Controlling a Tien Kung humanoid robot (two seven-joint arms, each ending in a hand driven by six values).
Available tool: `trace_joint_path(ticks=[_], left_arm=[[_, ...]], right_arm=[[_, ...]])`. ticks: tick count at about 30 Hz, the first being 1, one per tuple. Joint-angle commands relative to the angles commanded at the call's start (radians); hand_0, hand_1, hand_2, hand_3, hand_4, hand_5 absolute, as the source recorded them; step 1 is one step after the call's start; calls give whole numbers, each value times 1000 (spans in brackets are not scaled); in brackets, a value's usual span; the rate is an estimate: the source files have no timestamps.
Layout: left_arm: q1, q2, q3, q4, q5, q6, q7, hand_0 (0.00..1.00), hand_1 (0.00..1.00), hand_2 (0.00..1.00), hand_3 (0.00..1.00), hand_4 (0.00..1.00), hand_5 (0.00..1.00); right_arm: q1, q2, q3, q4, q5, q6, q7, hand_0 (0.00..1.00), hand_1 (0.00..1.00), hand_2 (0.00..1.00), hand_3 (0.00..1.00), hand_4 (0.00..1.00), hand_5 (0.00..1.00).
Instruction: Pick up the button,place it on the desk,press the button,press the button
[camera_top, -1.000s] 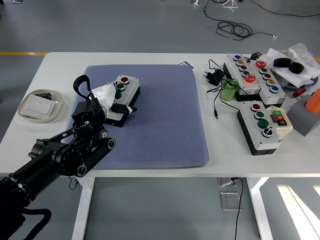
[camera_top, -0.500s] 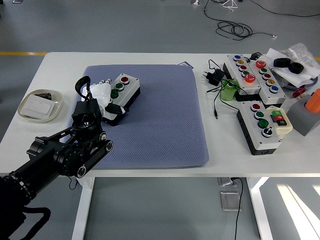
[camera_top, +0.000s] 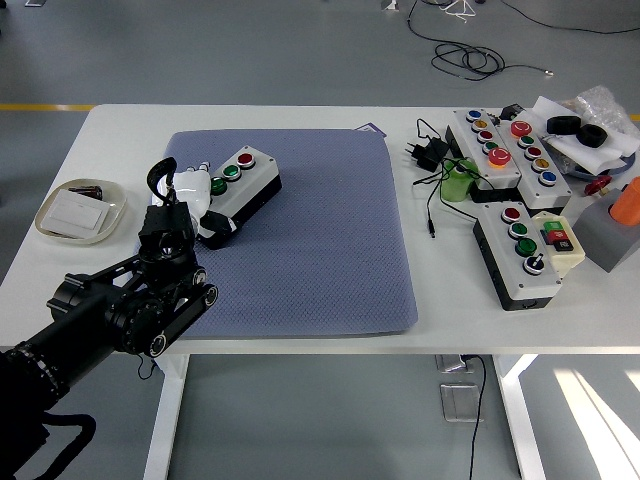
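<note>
A white-and-black button box (camera_top: 243, 186) lies on the blue-grey mat (camera_top: 310, 250), angled, with a red button (camera_top: 246, 159) at its far end and green buttons (camera_top: 231, 172) below it. My left hand (camera_top: 194, 186), white-fingered on a black arm (camera_top: 120, 305), rests at the box's left near end. Its fingers are closing around that end. The box's top is partly covered by the hand. The right arm is out of the picture.
A white dish (camera_top: 80, 211) with a card sits at the table's left. On the right are three long button panels (camera_top: 505, 146) (camera_top: 522, 257), a green roll (camera_top: 460, 183), a black adapter (camera_top: 430, 152) with cable, and a grey block (camera_top: 612, 238).
My left hand has moved left with the near end of the button box, turning the box. The box has shifted a little to the left on the mat.
</note>
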Motion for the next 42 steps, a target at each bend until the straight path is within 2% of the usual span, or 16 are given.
trace_joint_path(ticks=[1, 6, 7, 10, 12, 13, 16, 18, 19, 22, 24, 25, 28, 35, 41, 42], left_arm=[[0, 0, 0, 0, 8, 7, 0, 403, 502, 579, 888, 834, 161], [-2, 6, 0, -3, 33, 61, 0, 403, 502, 579, 888, 834, 161], [-2, 7, 2, -2, 33, 70, 0, 363, 457, 403, 595, 787, 74], [-1, 10, 6, 3, 26, 95, 0, 363, 457, 403, 595, 787, 74], [0, 11, 7, 5, 24, 92, 0, 363, 457, 403, 595, 787, 74], [-1, 12, 7, 7, 23, 86, 0, 294, 375, 330, 475, 758, 55], [-1, 14, 9, 9, 23, 79, 0, 294, 375, 330, 475, 758, 55], [0, 16, 9, 8, 28, 89, 0, 294, 375, 330, 475, 758, 55], [1, 18, 8, 5, 28, 104, 0, 255, 331, 282, 441, 736, 61], [5, 25, 2, -3, 18, 142, 0, 255, 331, 282, 441, 736, 61], [10, 34, -3, -16, -1, 159, -67, 255, 331, 282, 441, 736, 61], [13, 36, -6, -22, 0, 163, -97, 254, 301, 235, 388, 727, 33], [19, 45, -16, -44, -2, 169, -194, 254, 301, 235, 388, 727, 33], [20, 75, -28, -73, -93, 124, -453, 217, 279, 212, 360, 722, 37], [10, 99, -23, -59, -141, 96, -687, 210, 277, 213, 350, 719, 24], [9, 100, -24, -57, -143, 95, -707, 210, 277, 213, 350, 719, 24]], right_arm=[[0, 0, 0, 0, 0, 0, 0, 787, 797, 817, 751, 412, 479], [3, 0, 0, 0, -2, 0, 0, 787, 797, 817, 751, 412, 479], [3, 0, 1, 0, -3, 0, 0, 787, 797, 817, 751, 412, 479], [4, 1, 2, 0, -5, 0, 0, 787, 797, 817, 751, 412, 479], [4, 1, 1, 0, -4, 0, 0, 787, 797, 817, 751, 412, 479], [4, 1, 0, 0, -3, 0, 0, 787, 797, 817, 751, 412, 479], [5, 1, 1, 0, -4, 0, 0, 787, 797, 817, 751, 412, 479], [4, 2, -1, 0, -1, 0, 0, 787, 797, 817, 751, 412, 479], [5, 1, -2, 0, 0, 0, 1, 787, 797, 817, 751, 412, 479], [7, 1, -1, 0, -2, 0, 0, 787, 797, 817, 751, 412, 479], [7, 1, -1, 0, -1, 0, 0, 787, 797, 817, 751, 412, 479], [7, 1, -2, 0, 1, 0, 0, 787, 797, 817, 751, 412, 479], [7, 2, -2, 0, 3, 0, 0, 787, 797, 817, 751, 412, 479], [9, 3, 2, 0, -3, 0, -2, 787, 797, 817, 751, 412, 479], [10, 3, 3, 0, -3, -1, -2, 787, 797, 817, 751, 412, 479], [10, 3, 3, 0, -3, 0, -2, 787, 797, 817, 751, 412, 479]])
